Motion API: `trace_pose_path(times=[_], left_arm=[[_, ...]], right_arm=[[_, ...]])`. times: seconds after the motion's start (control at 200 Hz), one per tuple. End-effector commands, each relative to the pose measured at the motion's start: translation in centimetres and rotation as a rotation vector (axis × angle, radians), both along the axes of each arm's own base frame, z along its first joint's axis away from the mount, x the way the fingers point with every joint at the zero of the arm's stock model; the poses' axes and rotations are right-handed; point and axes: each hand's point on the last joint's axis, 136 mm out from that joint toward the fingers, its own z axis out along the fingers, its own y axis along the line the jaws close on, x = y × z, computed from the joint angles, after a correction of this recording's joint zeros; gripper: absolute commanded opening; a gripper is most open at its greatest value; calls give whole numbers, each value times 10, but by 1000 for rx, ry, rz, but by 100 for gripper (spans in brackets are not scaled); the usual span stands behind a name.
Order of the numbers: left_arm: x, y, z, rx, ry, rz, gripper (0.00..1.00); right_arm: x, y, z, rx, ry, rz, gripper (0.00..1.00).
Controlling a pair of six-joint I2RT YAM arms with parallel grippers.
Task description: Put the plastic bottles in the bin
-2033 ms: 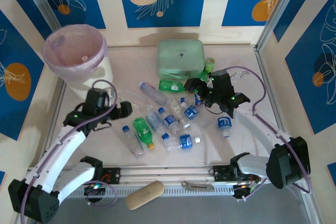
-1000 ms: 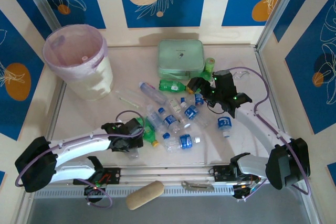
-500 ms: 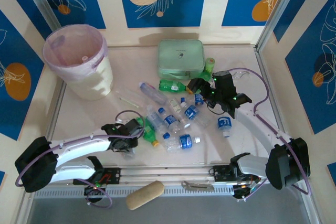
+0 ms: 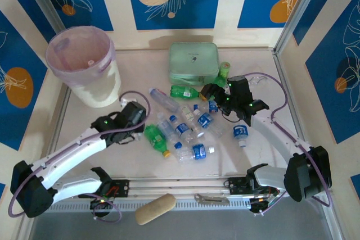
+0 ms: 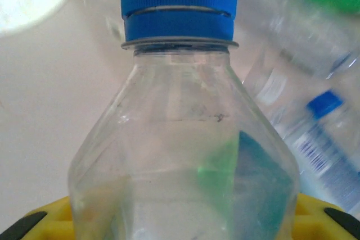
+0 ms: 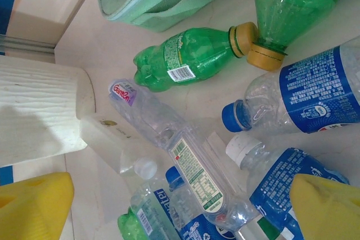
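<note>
The left gripper (image 4: 135, 122), clamped on a clear blue-capped bottle (image 5: 180, 139) with its cap pointing forward, sits just front-right of the bin (image 4: 101, 91), far nearer it than the wide-open right gripper (image 4: 208, 91).

Overhead, close wrist views, shared bottles (image 4: 198, 151)

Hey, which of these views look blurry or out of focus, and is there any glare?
Left wrist: the gripped clear bottle is sharp, the bottles behind it smeared. Right wrist: bottle labels crisp, yellow fingertips soft up close. Top external: evenly lit, no strong glare.
</note>
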Motion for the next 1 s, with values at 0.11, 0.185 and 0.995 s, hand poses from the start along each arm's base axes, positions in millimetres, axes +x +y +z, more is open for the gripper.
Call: trace_pose_path(times=[0.11,0.185,0.995], left_arm=[[72,-18,94,5,-206,-146,41],[94,-18,123,5,-271,-163,41],[206,189,281,213,-636,242,41]], right_arm=[[4,4,8,20,-12,15,99],[3,4,9,20,-15,19,99],[-3,-5,3,10,-4,7,99]])
